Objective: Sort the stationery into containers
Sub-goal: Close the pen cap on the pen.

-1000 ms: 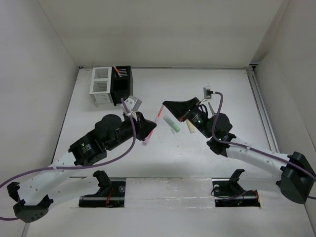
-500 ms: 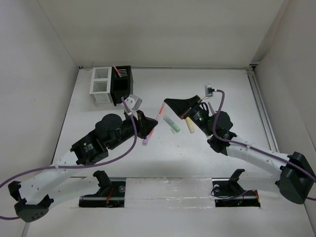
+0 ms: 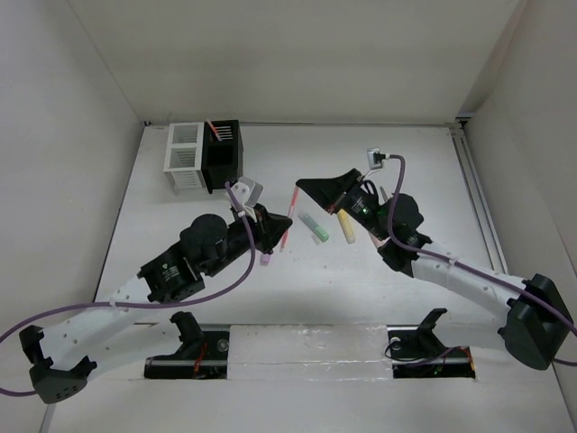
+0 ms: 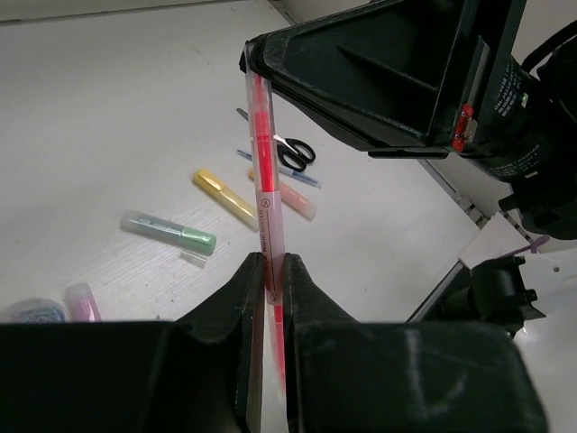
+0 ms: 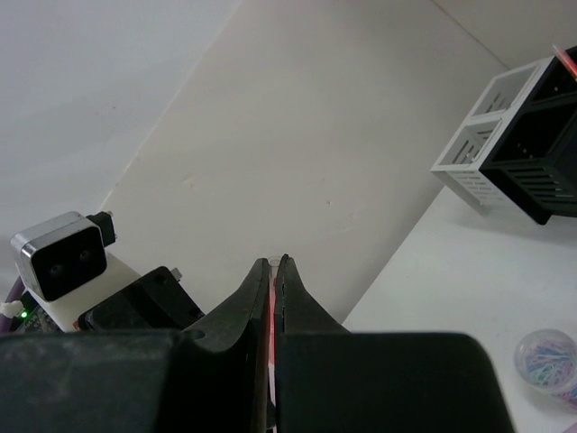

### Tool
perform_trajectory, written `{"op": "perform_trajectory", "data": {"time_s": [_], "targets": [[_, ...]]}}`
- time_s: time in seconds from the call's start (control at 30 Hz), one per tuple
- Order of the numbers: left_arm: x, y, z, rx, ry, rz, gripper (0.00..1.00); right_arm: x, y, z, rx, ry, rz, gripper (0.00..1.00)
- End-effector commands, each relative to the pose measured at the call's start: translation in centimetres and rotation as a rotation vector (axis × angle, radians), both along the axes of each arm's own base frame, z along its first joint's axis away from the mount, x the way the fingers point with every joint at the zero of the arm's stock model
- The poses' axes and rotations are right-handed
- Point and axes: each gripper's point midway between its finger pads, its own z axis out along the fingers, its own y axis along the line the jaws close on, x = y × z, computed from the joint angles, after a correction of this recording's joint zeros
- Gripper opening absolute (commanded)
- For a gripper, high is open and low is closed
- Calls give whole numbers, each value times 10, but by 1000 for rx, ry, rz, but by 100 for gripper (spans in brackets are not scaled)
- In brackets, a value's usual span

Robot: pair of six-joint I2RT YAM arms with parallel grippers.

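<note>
Counted: two grippers, two joined boxes (one white box, one black box), one red pen held in the air, and one thin red-orange stick standing in the black box. Seven loose items are seen on the table:
- one green marker
- one yellow marker
- one orange marker
- one blue pen
- one pair of scissors
- one purple marker
- one round item

The left gripper is clamped tight on the middle of the red pen. The right gripper is pinched shut on the pen's far end. The pen is thus held by both, above the middle of the table and well apart from the boxes.

Hidden or unclear:
- In the top view the scissors, orange marker and blue pen are covered by the right arm.
- In the left wrist view the round item is cut off by the gripper body, and the blue pen is partly crossed by the red pen.
- The print on the red pen cannot be read.
- In the right wrist view only a red sliver is seen between the fingers.

The pen's long axis runs near to far in the top view. The far end is tilted slightly right and sits in the right gripper, and the near end sticks out free past the left.
</note>
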Motion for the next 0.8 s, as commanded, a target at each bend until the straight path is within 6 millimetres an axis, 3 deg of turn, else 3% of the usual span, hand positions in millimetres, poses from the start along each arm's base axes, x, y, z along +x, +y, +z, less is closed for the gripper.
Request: {"op": "perform_trajectory", "data": {"time_s": [0.0,0.17,0.23,0.37,0.47,0.6,0.63,0.77], "targets": [[5,-1,62,-182,-160,32,0,-22,16,-15,-69,22,165,0],[10,4,64,-175,-178,67,0,-22,17,-15,-77,26,184,0],[12,7,69,-184,-183,85,0,-18,19,-24,-141,38,173,0],[18,13,78,-175,-196,132,0,-17,23,-15,-207,-37,155,0],[19,13,79,-155,-197,131,0,-13,34,-40,-319,-40,195,0],[16,10,81,-145,-192,109,0,-12,44,-52,-406,-73,229,0],[16,10,81,-145,-192,109,0,-9,48,-62,-442,-80,238,0],[16,12,85,-136,-199,109,0,-6,48,-77,-509,-90,240,0]]}}
